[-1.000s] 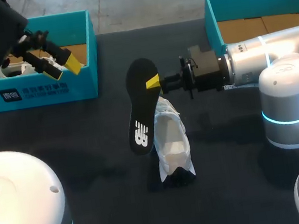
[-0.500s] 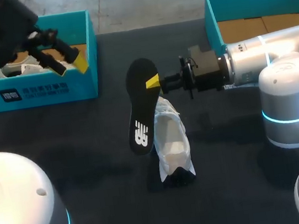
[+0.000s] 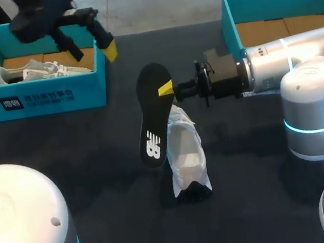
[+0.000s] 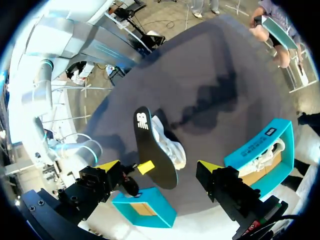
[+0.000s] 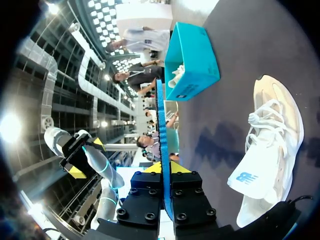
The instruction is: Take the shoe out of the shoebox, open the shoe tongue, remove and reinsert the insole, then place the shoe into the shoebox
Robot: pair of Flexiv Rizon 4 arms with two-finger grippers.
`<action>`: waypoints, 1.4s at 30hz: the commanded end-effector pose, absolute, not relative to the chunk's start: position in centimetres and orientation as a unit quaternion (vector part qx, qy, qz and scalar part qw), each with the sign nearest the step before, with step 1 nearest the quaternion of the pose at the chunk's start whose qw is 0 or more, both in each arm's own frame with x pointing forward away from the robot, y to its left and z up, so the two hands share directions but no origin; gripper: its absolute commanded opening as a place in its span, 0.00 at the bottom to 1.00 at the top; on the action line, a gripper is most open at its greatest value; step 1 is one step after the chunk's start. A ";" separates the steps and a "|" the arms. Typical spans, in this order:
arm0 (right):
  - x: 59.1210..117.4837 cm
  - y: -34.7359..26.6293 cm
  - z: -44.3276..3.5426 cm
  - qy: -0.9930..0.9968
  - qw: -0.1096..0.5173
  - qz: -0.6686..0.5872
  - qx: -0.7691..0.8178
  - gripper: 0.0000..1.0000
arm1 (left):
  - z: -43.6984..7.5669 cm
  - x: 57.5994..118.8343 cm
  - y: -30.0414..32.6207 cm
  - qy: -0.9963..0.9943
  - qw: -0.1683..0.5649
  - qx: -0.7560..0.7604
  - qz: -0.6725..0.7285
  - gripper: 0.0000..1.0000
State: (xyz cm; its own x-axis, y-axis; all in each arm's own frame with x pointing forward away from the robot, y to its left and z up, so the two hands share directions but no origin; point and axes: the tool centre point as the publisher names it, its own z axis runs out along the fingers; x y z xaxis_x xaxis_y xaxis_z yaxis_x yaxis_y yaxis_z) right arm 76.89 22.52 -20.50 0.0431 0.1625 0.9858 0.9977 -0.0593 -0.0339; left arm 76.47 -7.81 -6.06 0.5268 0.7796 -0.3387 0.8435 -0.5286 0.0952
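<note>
Right gripper: clamped on the upper rim of the flat black foam insole, held upright just beside the white mesh trainer on the dark table; thin edge-grip, liable to pivot or slip during reinsertion

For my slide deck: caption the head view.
Right end effector holds the black insole beside the white shoe.
</note>
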 end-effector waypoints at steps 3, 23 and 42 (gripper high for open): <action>76.9 22.8 -20.5 -0.515 0.451 -0.461 -0.564 0.00 | -5.4 78.5 -9.8 0.448 0.046 0.883 -0.135 1.00; 76.9 22.8 -20.5 -0.515 0.451 -0.461 -0.564 0.00 | -6.2 81.4 -15.6 0.538 0.001 0.836 -0.107 1.00; 76.9 22.8 -20.5 -0.515 0.451 -0.461 -0.564 0.00 | -5.9 80.6 -15.9 0.560 0.015 0.824 -0.083 1.00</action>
